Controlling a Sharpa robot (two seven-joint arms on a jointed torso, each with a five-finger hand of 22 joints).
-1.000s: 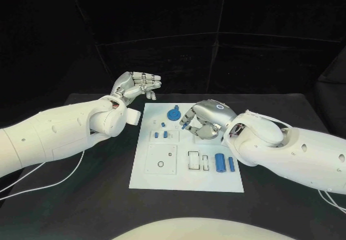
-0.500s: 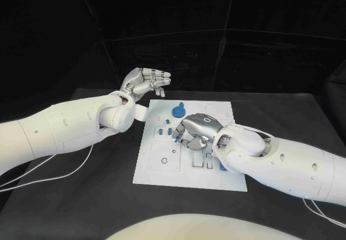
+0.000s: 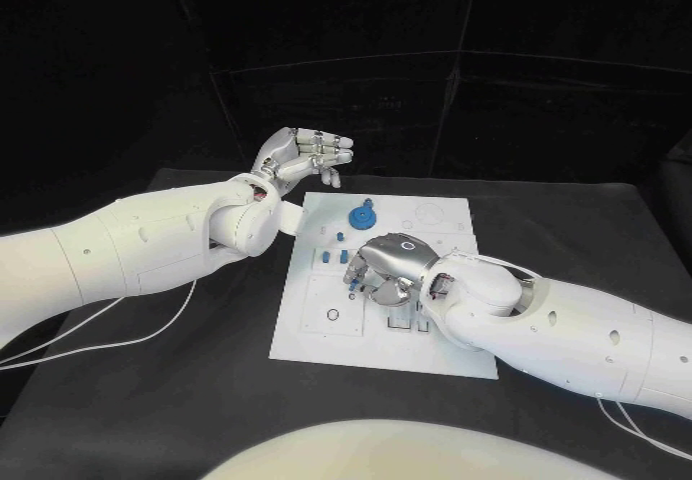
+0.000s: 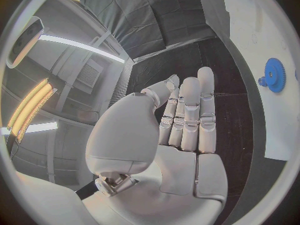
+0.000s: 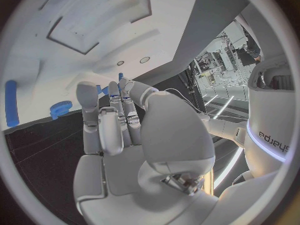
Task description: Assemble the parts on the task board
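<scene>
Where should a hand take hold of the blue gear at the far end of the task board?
Probably by the raised hub at the centre of the blue gear, pinched from straight above. The gear appears to lie flat on the task board, so its toothed rim sits low and offers little to catch from the side.

Head view: even overhead light, dark backdrop, sharp throughout. The task board (image 3: 447, 215) is bright white, nearly blown out; soft shadow beneath the right hand (image 3: 387, 268). Wrist views: strong fisheye bending at the rim; ceiling strip lamps glare beyond the left hand (image 4: 178, 130) fingers.
</scene>
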